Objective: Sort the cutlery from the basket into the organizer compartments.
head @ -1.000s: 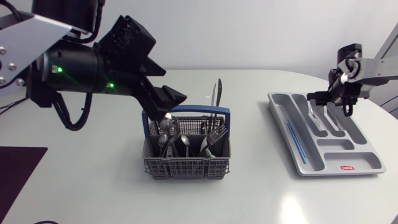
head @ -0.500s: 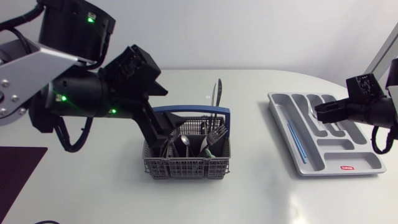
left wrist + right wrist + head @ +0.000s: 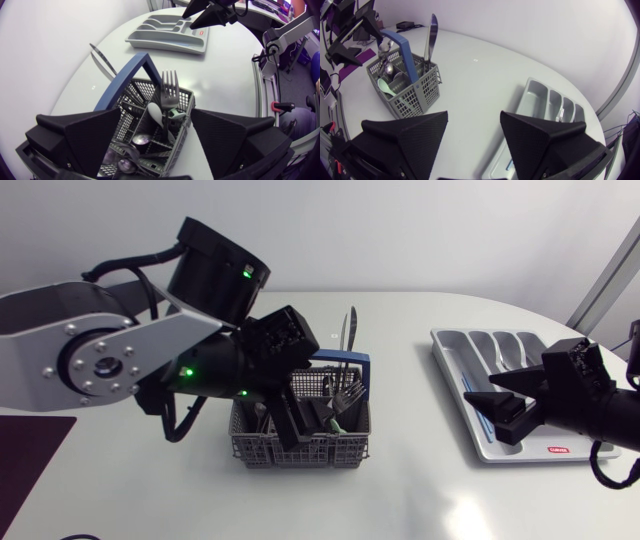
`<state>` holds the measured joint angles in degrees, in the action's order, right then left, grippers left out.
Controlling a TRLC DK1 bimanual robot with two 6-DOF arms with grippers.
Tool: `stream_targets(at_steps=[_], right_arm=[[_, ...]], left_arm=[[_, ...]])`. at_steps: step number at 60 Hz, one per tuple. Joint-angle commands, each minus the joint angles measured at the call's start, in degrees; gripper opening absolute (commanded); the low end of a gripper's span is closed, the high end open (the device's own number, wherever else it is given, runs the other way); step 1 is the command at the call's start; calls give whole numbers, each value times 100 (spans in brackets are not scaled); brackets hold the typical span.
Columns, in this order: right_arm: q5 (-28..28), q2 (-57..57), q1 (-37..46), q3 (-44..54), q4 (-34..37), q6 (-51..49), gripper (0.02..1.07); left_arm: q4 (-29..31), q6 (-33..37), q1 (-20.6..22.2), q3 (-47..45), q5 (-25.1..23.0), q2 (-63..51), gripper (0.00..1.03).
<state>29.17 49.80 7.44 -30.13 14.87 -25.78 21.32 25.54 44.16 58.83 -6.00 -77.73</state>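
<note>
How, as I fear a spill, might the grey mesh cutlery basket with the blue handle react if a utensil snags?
The grey mesh plastic basket looks light, so it would probably slide or lift off the smooth white table. The tall steel knife standing above its rim may make it tippy.

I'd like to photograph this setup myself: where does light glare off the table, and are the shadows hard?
Head view: a soft bright patch on the table near the organizer, only a faint shadow around the basket, green lights glowing on the left arm. Right wrist view: tabletop evenly lit, no hard shadow by the basket.
</note>
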Motion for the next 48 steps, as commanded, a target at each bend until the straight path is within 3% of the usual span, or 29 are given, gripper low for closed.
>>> stream_targets(at_steps=[1,11,32,43,48], right_arm=[[-34,-49,-103,130,51,-32,78],[-43,-41,-270,174,68,-6,78],[-96,-23,-314,350,-72,-41,78],[-219,3,-375,420,-143,-50,78],[-254,12,-375,447,-204,-50,78]], left_arm=[[-102,109,242,-82,143,-225,96],[-251,118,462,-117,459,-418,94],[-524,267,321,-91,336,-822,92],[-462,294,189,15,-507,-901,91],[-286,373,172,15,-841,-787,85]])
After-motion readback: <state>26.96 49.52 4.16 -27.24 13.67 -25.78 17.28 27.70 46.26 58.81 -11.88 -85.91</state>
